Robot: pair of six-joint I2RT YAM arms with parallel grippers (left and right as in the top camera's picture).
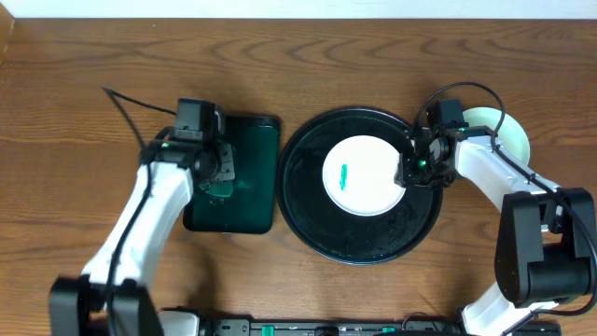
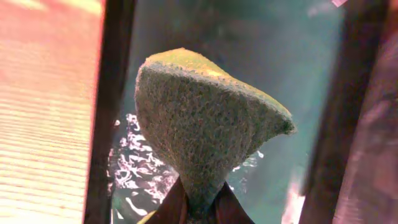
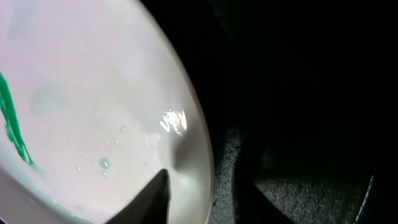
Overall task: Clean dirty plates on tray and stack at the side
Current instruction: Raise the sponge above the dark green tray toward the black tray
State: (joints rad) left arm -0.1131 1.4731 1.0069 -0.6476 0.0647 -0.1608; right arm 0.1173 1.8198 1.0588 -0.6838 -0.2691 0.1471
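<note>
Wipe prep | left gripper (image 2: 199, 208) is clamping sponge (image 2: 205, 124) | right gripper (image 1: 409, 174) is sitting at plate (image 1: 368, 182) 3 o'clock rim, grip unclear | next: scrub smear (image 1: 343, 175)

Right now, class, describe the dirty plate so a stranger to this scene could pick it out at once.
Find the large round black tray on the wooden table, right of the rectangular green tray. The white plate lies on it. Unlike the pale plate off the tray at far right, it carries a green smear.
</note>
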